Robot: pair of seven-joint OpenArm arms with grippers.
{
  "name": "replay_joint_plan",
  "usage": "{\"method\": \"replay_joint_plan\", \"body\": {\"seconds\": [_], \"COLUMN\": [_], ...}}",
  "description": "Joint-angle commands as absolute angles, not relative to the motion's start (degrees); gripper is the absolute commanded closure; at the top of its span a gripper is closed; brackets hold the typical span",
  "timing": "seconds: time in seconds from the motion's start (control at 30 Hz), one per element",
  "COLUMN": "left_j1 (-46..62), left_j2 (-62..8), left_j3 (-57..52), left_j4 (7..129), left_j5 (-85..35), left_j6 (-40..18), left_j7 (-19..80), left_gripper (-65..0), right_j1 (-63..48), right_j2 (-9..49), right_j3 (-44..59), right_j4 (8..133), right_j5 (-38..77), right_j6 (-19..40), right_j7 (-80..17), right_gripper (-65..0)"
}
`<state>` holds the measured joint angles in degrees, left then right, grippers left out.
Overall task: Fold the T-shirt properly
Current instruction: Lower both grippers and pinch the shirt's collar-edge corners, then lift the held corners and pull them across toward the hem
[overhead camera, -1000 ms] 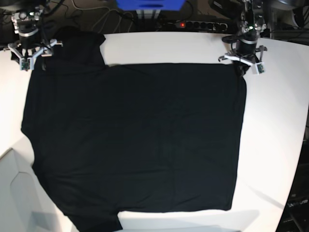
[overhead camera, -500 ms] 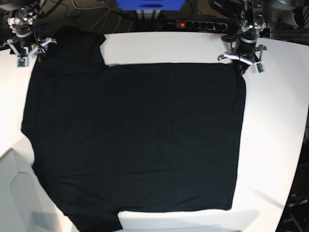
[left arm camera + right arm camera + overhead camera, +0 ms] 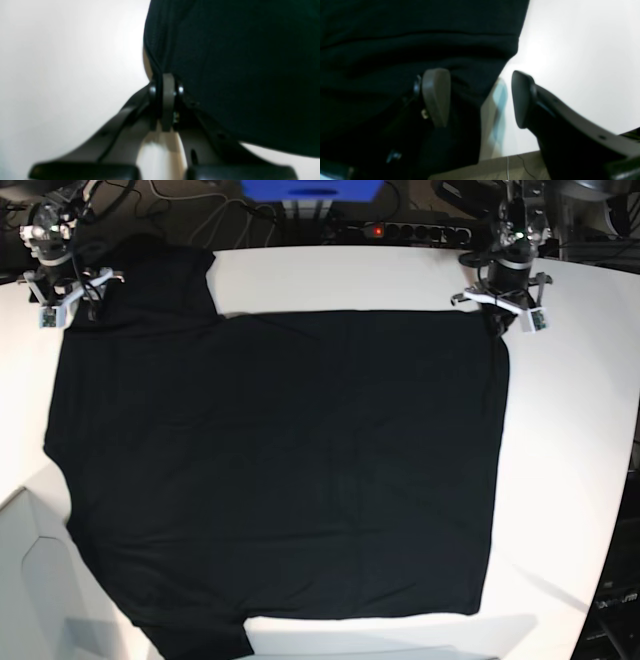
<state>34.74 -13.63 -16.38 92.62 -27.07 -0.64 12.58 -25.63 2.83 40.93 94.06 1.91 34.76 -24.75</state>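
The T-shirt [image 3: 280, 470] is lying spread flat across the white counter [image 3: 570, 430], covering most of it, with one short sleeve reaching toward the far left corner in the base view and another hanging near the lower edge. At the shirt's far right corner in that view, the left hand [image 3: 163, 100] is pinching the cloth's edge, its fingers [image 3: 168, 100] pressed tight together with black fabric caught between them and draping away to the left. At the far left corner, the right hand [image 3: 480, 97] is standing with its fingers spread wide: one finger [image 3: 436, 96] is sitting over the black cloth, the other [image 3: 522, 100] over bare counter, and the shirt's edge is running between them. It is gripping nothing. No containers are showing on the counter.
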Motion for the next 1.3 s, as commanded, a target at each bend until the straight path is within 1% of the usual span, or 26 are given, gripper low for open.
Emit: {"method": "replay_joint_plan", "body": {"seconds": [0.0,0.07,0.1,0.27,0.43,0.63,0.83,1.03,1.13,1.27], "left_j1": [35.7,35.7,35.7,35.7,35.7,35.8,35.7,35.7,35.6,35.7], "left_j2": [-13.9,-13.9,-13.9,-13.9,-13.9,-13.8,-13.9,-13.9,-13.7,-13.4], "left_j3": [-16.3,-16.3,-16.3,-16.3,-17.0,-21.8,-24.5,-27.3,-28.4,-28.4], "left_j4": [92.6,92.6,92.6,92.7,92.9,97.0,100.0,103.3,105.4,107.6], "left_j5": [-26.7,-26.7,-26.7,-26.6,-26.9,-26.9,-26.9,-26.9,-26.9,-26.9], "left_j6": [-0.4,-0.4,-0.4,-0.4,-0.4,-0.4,-0.4,-0.4,-0.4,0.0], "left_j7": [15.5,15.5,15.5,15.5,15.5,15.6,15.6,15.6,15.6,15.7], "left_gripper": [-0.2,-0.2,-0.2,-0.2,-0.2,-0.2,-0.2,-0.2,-0.2,-0.2], "right_j1": [-26.4,-26.4,-26.4,-26.4,-26.4,-26.4,-26.2,-25.7,-25.6,-22.9], "right_j2": [3.3,3.3,3.3,3.3,3.3,2.8,-0.3,-2.9,-2.6,-2.2], "right_j3": [41.0,41.0,41.1,41.4,41.5,41.5,42.2,45.2,44.9,44.7], "right_j4": [94.0,94.0,94.0,94.0,94.9,100.8,106.9,111.3,112.0,112.0], "right_j5": [-0.3,-0.3,-0.3,-0.3,-0.3,-0.1,-0.1,-0.1,0.0,0.0], "right_j6": [35.6,35.6,35.6,35.6,35.6,35.6,35.6,35.6,35.6,35.7], "right_j7": [-26.9,-27.1,-27.1,-27.2,-27.2,-27.2,-27.2,-27.0,-26.9,-26.9], "right_gripper": [-36.3,-31.0,-27.0,-0.1,0.0,0.0,0.0,0.0,0.0,0.0]}}
